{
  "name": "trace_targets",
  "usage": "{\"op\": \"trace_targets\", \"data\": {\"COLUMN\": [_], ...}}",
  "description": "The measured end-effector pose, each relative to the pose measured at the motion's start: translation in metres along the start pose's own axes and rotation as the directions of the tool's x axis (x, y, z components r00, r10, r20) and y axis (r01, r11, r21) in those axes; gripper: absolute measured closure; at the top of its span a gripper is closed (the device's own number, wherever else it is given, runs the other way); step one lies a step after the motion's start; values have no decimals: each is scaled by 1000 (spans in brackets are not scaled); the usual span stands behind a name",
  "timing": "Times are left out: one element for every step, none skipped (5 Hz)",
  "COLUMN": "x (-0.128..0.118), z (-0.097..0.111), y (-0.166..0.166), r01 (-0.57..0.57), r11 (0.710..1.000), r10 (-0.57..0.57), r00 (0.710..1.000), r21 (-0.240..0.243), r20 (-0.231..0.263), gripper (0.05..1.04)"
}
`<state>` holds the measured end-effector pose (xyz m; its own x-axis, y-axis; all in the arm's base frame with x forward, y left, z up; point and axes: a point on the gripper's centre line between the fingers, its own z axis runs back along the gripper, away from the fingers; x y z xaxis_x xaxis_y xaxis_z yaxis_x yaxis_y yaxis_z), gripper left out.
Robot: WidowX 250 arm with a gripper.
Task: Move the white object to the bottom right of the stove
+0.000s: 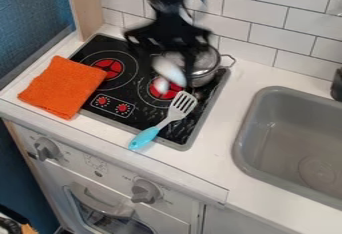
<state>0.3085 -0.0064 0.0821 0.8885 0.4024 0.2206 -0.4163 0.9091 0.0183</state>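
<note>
- Overlapping the stove's left side: orange cloth, folded, spread partly on the white counter.
- Gripper, black, hanging from the view's top edge above the middle of the stove; whether released or clenched, cannot be told. A grasp on the white object is possible, unconfirmed.
- White object, oblong, blurred, exact type unreadable; directly below the gripper's body in the view, at its mouth, over the rear-right burner area. Long axis slanting from upper left to lower right. Contact with the stove uncertain.
- Bearing for the coming move, as judged: no sideways reach to the object; once the grip is sure, carriage toward the viewer and a little right, roughly along that same slant, to the stove's near right corner.
- Spatula, slotted pale head, light-blue handle, lying across that path, handle end past the stove's front edge; likely snag if the carry runs low.
- Metal pot, just right of the object at the stove's back; clearance there appears tight.
- Grey sink, right of the stove, outside the route.
</note>
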Motion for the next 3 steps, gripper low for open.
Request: {"op": "trace_targets", "data": {"x": [-25, -41, -43], "z": [-15, -38, -57], "y": [-13, -25, -26], "r01": [112, 206, 215], "r11": [994, 978, 975], "r10": [-112, -205, -211], "r00": [994, 978, 975], "r21": [-3, 27, 63], "r20": [-7, -33, -66], "gripper": [283, 283, 283]}}
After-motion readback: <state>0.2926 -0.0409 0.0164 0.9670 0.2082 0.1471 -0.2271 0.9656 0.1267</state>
